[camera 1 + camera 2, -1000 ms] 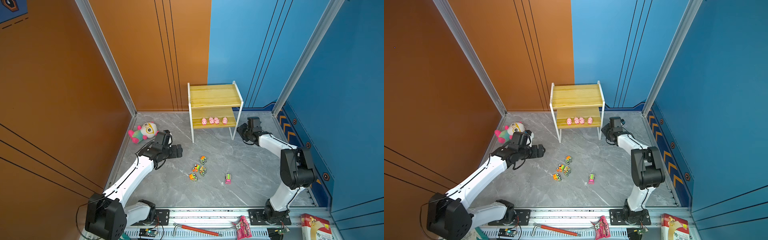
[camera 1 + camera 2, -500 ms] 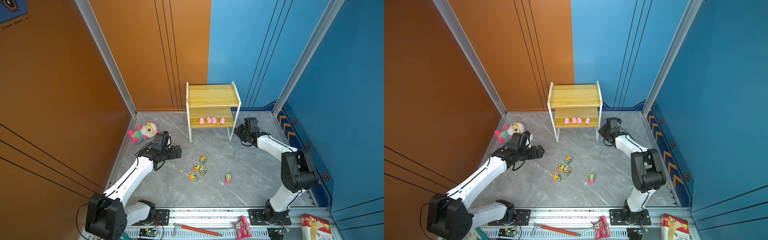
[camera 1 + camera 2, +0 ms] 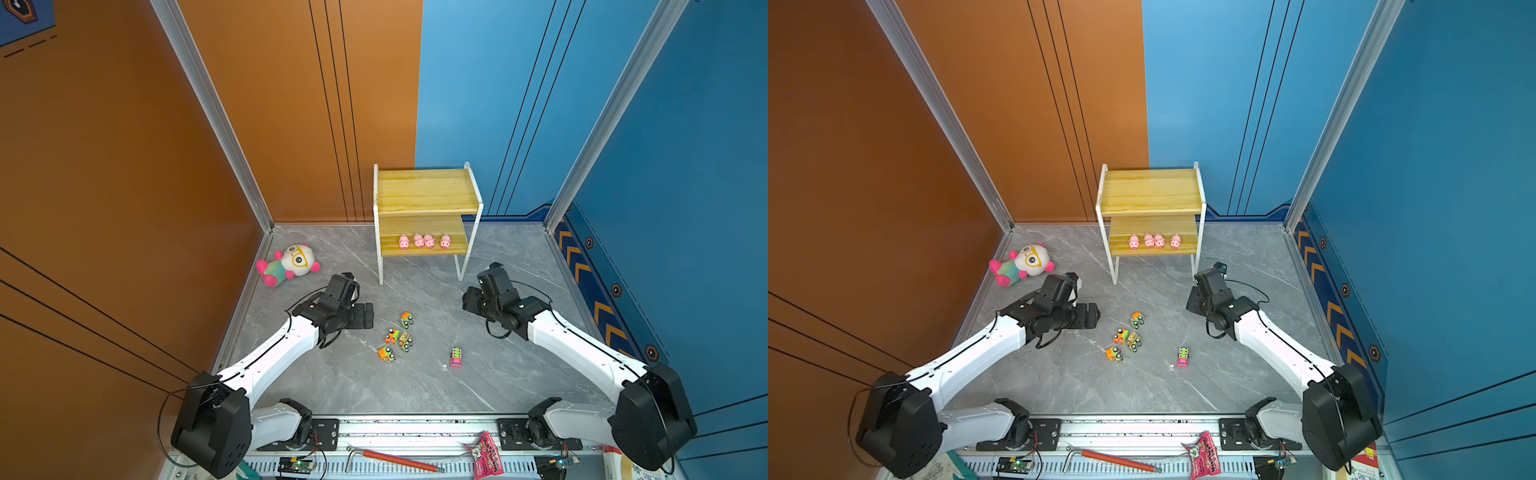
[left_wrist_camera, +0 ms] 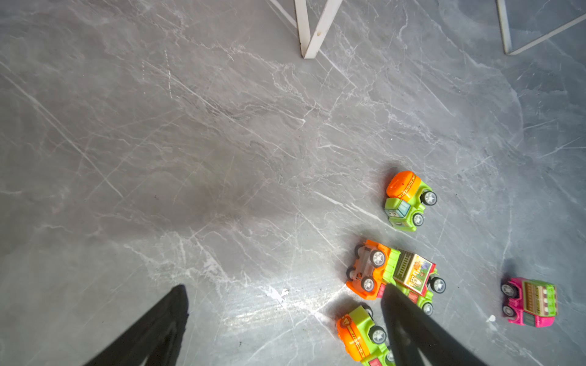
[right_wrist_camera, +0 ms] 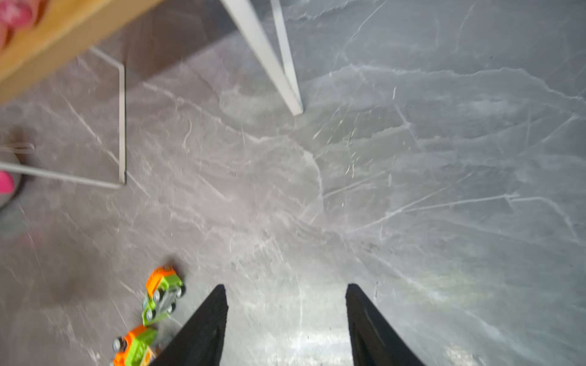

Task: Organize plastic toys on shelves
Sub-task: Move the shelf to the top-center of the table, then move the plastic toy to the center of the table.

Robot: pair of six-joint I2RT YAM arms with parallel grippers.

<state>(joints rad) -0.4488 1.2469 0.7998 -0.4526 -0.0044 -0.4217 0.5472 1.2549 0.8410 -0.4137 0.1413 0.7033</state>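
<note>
1. A slotted metal rail [image 3: 415, 428] runs along the near edge of a grey marble tabletop [image 3: 332, 386].
2. A red-handled hex key [image 3: 395, 460] lies just in front of the rail, near its middle.
3. A crumpled pink snack packet [image 3: 486, 455] lies just in front of the rail, right of the key.
4. A small circuit board [image 3: 296, 464] with a green light sits toward the rail's left end.
5. A plush doll [image 3: 289, 264], white-headed with yellow glasses and pink limbs, lies well away from the rail, beside the orange wall [image 3: 124, 166].
6. A blue wall [image 3: 685, 166] rises beyond the rail's right end.
</note>
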